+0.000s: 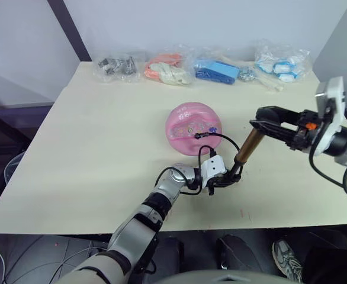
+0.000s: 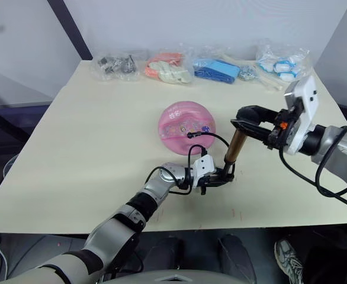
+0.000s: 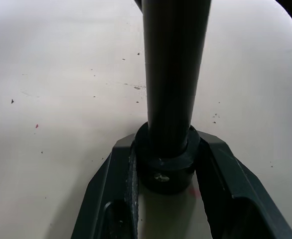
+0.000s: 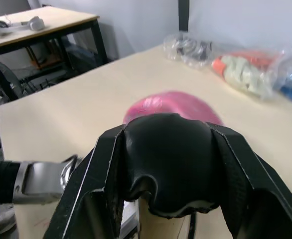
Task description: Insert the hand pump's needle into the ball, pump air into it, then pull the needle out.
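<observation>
At the table's centre sits the dented ball (image 1: 193, 127) with the needle (image 1: 198, 135) seemingly in, and at its four o'clock I clamp the pump (image 1: 248, 146) base in my left gripper (image 1: 224, 178) and its handle (image 4: 167, 159) in my right gripper (image 1: 261, 125), so pumping and withdrawal remain.

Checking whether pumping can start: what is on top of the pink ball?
The thin black hose ends in a small black fitting on the ball. The needle is hidden; its insertion cannot be confirmed.
</observation>
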Tool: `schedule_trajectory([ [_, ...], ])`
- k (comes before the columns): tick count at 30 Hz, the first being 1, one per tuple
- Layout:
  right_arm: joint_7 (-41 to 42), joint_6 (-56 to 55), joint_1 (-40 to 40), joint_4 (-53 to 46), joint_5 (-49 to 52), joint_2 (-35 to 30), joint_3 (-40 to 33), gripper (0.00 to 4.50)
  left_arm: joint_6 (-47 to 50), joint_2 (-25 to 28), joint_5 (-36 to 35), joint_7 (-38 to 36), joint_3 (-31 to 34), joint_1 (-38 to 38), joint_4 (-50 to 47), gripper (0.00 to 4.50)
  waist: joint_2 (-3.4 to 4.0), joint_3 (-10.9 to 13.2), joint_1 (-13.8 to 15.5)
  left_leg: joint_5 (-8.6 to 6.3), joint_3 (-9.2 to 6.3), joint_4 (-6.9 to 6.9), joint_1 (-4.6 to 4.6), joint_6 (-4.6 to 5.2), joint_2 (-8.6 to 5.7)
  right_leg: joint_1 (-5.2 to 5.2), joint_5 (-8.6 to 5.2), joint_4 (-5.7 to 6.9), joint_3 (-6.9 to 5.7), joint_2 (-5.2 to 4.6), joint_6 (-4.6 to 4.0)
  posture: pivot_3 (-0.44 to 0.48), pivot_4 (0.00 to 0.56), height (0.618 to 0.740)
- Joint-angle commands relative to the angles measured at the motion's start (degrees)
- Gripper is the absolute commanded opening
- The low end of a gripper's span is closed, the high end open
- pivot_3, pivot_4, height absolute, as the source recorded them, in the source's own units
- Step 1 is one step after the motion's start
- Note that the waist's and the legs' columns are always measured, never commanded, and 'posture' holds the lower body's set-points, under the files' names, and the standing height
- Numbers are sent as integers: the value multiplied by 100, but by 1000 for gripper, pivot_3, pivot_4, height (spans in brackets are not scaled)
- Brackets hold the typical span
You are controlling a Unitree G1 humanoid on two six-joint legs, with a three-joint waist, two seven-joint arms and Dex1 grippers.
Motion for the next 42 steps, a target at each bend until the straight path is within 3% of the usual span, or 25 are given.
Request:
schedule_trajectory([
  [1, 17, -25, 314, -6, -341, 129, 376, 1960, 208, 213, 306, 12, -89, 164, 426, 1129, -2, -2, 2, 0, 0, 0, 0, 0, 0, 0, 0, 0, -1, 0, 0, 0, 150, 740],
  [8, 278, -979, 1068, 125, -1597, 693, 1391, 1960, 212, 214, 295, 29, -75, 166, 406, 1129, -14, -13, -2, 0, -5, -1, 3, 0, 2, 2, 0, -2, -3, 8, 0, 0, 150, 740],
  [16, 569, -1351, 1199, 361, -2201, 874, 1638, 1960, 218, 214, 291, 39, -71, 186, 387, 1129, -14, -15, -5, 0, -4, -1, 10, 0, 0, 7, 0, -1, 2, 10, 0, 0, 150, 740],
  [19, 612, -1298, 1116, 274, -2100, 878, 1468, 1960, 220, 215, 288, 45, -64, 185, 397, 1129, -14, -15, -5, 0, -6, -1, 10, 0, 1, 7, -1, -1, 2, 10, 0, 0, 150, 740],
  [31, 696, -257, -95, -102, -508, -78, -157, 1960, 170, 236, 309, 69, -64, 197, 455, 1129, -3, 0, 1, 0, -6, 0, -1, 0, 0, -2, 0, -2, 2, 7, -1, 0, 150, 740],
  [42, 451, 307, -1045, 296, 489, -677, -828, 1960, 74, 195, 313, 99, -62, 157, 552, 1129, 2, 7, 3, 0, -4, 0, -3, 0, 0, -4, 0, -1, 2, 2, -1, 0, 150, 740],
])
